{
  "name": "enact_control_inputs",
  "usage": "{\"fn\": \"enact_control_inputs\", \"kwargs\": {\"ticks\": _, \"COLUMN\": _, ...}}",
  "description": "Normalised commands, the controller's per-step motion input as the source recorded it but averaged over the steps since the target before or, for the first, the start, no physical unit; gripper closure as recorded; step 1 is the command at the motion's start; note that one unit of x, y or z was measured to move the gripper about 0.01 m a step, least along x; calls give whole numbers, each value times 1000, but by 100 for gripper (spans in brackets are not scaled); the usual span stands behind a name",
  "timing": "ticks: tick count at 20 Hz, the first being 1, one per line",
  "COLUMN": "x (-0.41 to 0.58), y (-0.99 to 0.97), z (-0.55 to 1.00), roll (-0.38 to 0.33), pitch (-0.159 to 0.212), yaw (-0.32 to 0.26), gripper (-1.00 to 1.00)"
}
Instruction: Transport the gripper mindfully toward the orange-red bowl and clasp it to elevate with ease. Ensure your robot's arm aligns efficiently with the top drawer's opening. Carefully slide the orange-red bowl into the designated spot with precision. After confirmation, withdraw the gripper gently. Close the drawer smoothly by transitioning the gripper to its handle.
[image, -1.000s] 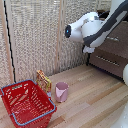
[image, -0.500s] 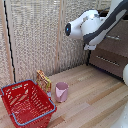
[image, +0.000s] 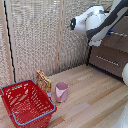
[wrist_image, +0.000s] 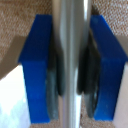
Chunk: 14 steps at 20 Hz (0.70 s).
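In the wrist view my gripper (wrist_image: 70, 70) has its two dark-blue fingers (wrist_image: 37, 65) on either side of the silver handle (wrist_image: 70, 25), with the dark pads pressed against the bar. In the exterior view the robot's arm (image: 95, 22) reaches to the top drawer (image: 120, 42) at the exterior view's right, and the arm hides the hand itself. The orange-red bowl is out of view in both views.
A big red plastic basket (image: 27, 102) stands at the exterior view's lower left. A pink cup (image: 61, 91) and a small orange packet (image: 44, 80) stand beside it. A shorter brown drawer front (image: 107, 62) sits below the top one. A woven wall (image: 40, 35) is behind.
The arm's upper joint has shifted slightly upward at the drawer. The basket, cup and packet have not moved.
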Motion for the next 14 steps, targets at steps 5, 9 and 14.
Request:
{"fn": "enact_control_inputs", "kwargs": {"ticks": 5, "x": 0, "y": -874, "z": 259, "roll": 67, "pitch": -97, "yaw": -26, "gripper": 100}}
{"fn": "enact_control_inputs", "kwargs": {"ticks": 9, "x": -21, "y": -836, "z": 220, "roll": 52, "pitch": -92, "yaw": -13, "gripper": 100}}
{"fn": "enact_control_inputs", "kwargs": {"ticks": 14, "x": -110, "y": -600, "z": 103, "roll": 33, "pitch": -59, "yaw": 0, "gripper": 100}}
